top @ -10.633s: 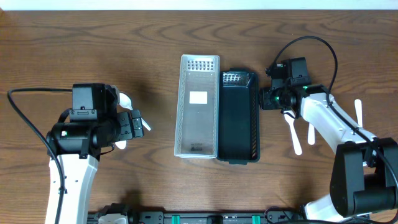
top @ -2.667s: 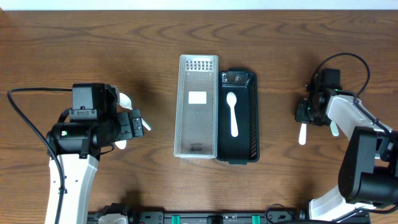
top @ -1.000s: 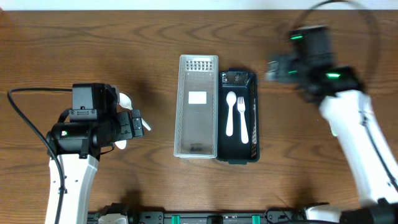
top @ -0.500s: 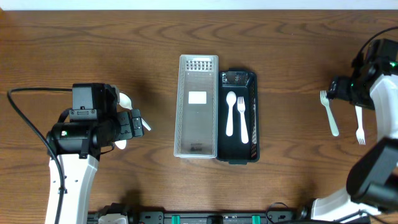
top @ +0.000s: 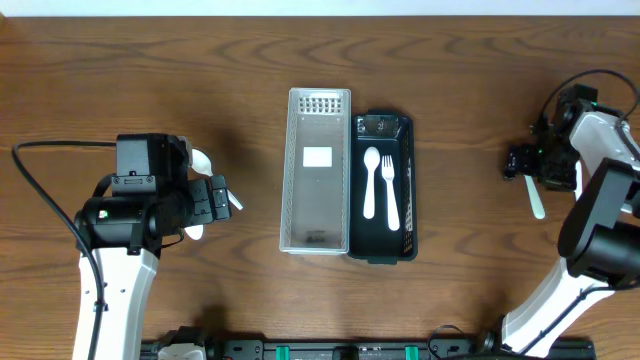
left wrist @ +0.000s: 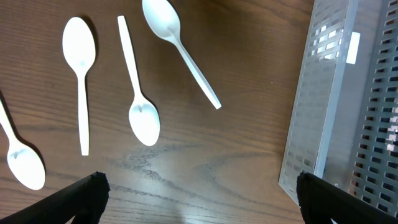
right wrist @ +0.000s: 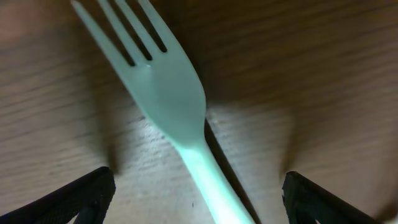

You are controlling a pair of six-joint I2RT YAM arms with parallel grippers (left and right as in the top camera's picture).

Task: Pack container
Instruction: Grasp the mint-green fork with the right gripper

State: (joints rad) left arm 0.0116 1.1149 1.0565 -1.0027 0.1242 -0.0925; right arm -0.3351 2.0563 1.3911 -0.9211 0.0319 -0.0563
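The black container (top: 404, 215) holds a white spoon (top: 371, 183) and a white fork (top: 390, 190) side by side. A clear slotted container (top: 318, 170) stands against its left side. At the far right my right gripper (top: 522, 163) is low over another white fork (top: 537, 203) lying on the table. In the right wrist view the fork (right wrist: 168, 93) runs between the open fingers (right wrist: 81, 196), which straddle its handle. My left gripper (left wrist: 199, 200) hangs open above several white spoons (left wrist: 143, 118) on the left of the table.
The clear container's slotted wall (left wrist: 323, 106) is close on the right in the left wrist view. Spoon bowls (top: 200, 160) peek out from under the left arm. The right arm's cable loops above its wrist near the table's right edge.
My right arm swung out from near the containers to the far right and came down over the left of two forks there. The left arm stayed still.
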